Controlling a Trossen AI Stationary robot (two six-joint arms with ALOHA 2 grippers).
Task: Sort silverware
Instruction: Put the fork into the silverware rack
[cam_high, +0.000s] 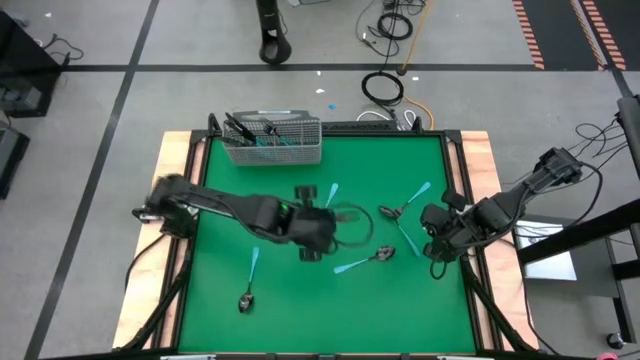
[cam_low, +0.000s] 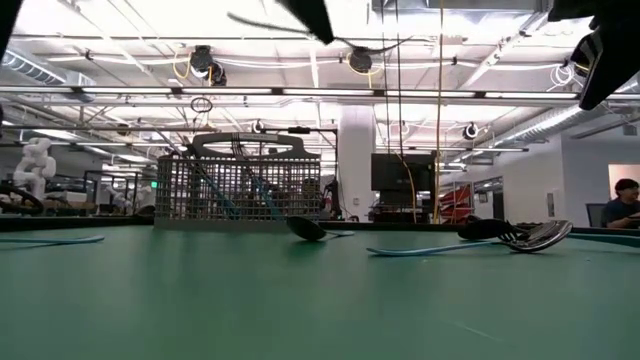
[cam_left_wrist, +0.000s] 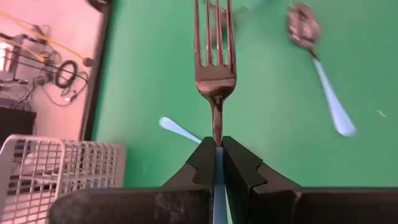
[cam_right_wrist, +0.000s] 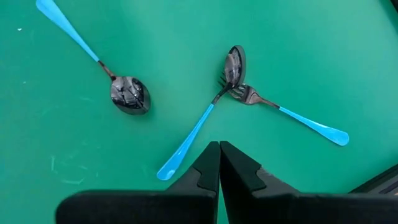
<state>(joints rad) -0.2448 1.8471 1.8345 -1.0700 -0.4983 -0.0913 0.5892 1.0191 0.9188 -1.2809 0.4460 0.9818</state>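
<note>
over the middle of the green surface (cam_high: 290, 300), the left pincer (cam_left_wrist: 217, 152) pinches a fork (cam_left_wrist: 214, 68) by its light blue handle, the dark tines pointing away from the wrist, the fork lifted clear of the mat. the grey wire-mesh basket (cam_high: 272, 140) stands at the far edge and already has several pieces upright in it. near the right edge the right pincer (cam_right_wrist: 219, 155) hovers with its fingers pressed together and nothing between them. beneath it lie a blue-handled spoon (cam_right_wrist: 233, 65) and a second fork (cam_right_wrist: 249, 94), heads touching and handles splayed apart, with another spoon (cam_right_wrist: 129, 95) apart to one side. one more spoon (cam_high: 246, 297) lies alone near the front left of the surface.
</note>
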